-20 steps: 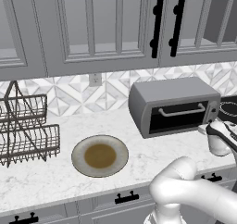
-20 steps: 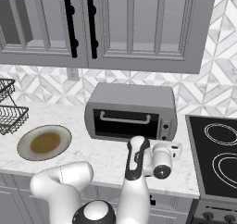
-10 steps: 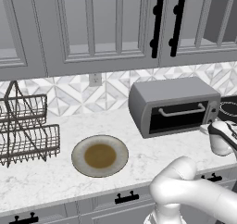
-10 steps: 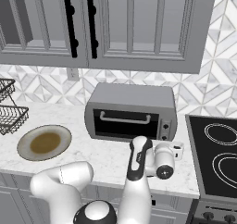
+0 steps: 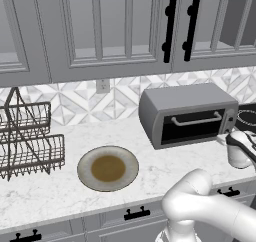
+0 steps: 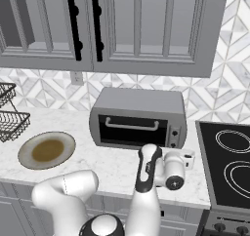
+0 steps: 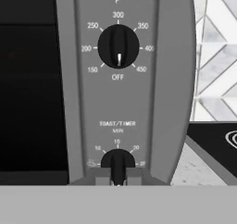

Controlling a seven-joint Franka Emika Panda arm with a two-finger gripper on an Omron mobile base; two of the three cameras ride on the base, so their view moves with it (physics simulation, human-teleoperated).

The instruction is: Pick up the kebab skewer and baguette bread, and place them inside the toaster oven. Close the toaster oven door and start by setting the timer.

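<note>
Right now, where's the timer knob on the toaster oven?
In the hand view the timer knob sits bottom centre, low on the toaster oven control panel, directly below the temperature knob. The dark door glass lies to its left.

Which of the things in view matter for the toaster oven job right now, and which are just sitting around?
Job:
toaster oven
its door, closed
timer knob
hand

Lying about:
plate
dish rack
stove
temperature knob, at off
wall cabinets
</note>
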